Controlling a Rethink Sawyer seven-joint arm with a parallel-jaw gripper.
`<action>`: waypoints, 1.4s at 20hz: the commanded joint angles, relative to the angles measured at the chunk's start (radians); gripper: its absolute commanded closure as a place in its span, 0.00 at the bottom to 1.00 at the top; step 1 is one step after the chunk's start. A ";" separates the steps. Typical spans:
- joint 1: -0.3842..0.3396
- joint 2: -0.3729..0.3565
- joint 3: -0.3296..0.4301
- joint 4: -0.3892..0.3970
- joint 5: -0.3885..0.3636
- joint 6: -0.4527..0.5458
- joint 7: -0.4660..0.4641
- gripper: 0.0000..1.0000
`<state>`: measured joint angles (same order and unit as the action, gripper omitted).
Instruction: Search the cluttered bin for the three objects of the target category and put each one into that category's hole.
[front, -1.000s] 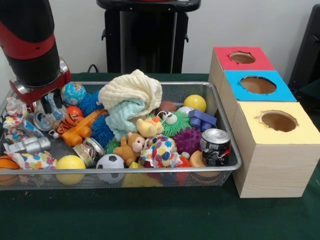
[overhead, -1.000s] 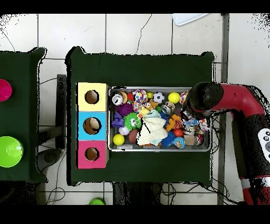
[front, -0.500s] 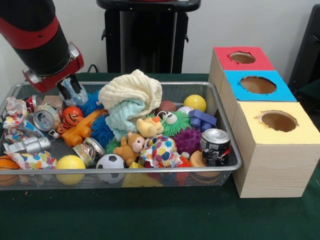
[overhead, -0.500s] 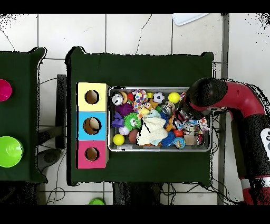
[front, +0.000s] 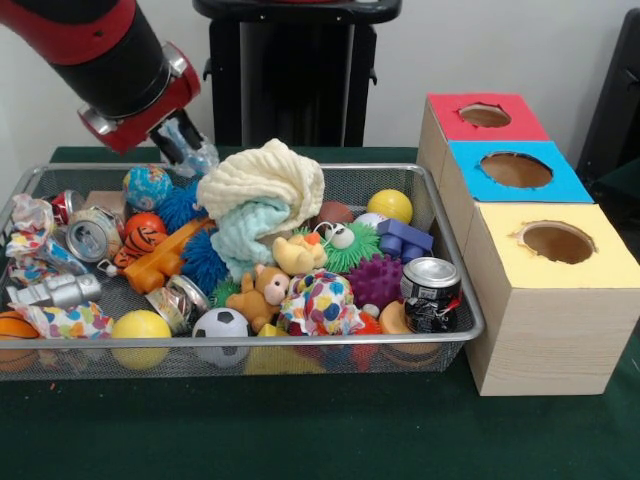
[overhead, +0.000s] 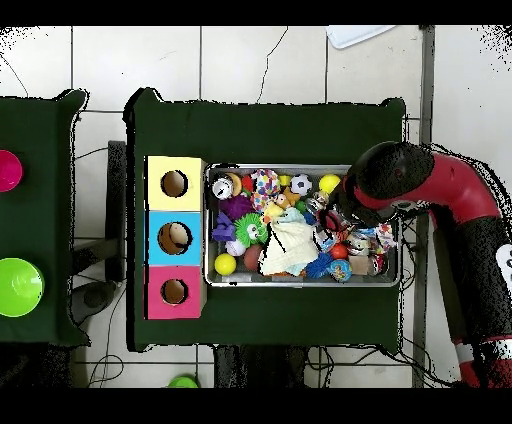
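Three holed boxes (front: 520, 170), one wire bin (front: 455, 290)

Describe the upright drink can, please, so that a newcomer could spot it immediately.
Start at the wire bin and go to its corner nearest the yellow-topped box. The can stands there upright, silver top showing; the other cans lie crushed at the opposite end.

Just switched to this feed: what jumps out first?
The red and black arm's gripper hangs above the wire mesh bin's left rear, carrying something pale and crumpled. Mid-bin, a heaped cream and mint cloth tops the toy clutter. Right of the bin stands the wooden box with red, blue and yellow holed tops.
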<state>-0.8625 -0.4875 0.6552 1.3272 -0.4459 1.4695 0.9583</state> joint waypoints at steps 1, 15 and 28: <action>0.017 -0.021 -0.002 0.198 0.087 -0.053 0.080 1.00; 0.075 -0.045 -0.060 0.384 0.151 -0.319 0.242 1.00; 0.192 -0.156 -0.116 0.560 0.284 -0.464 0.337 1.00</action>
<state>-0.7112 -0.5817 0.5954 1.7545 -0.2451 1.0599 0.9730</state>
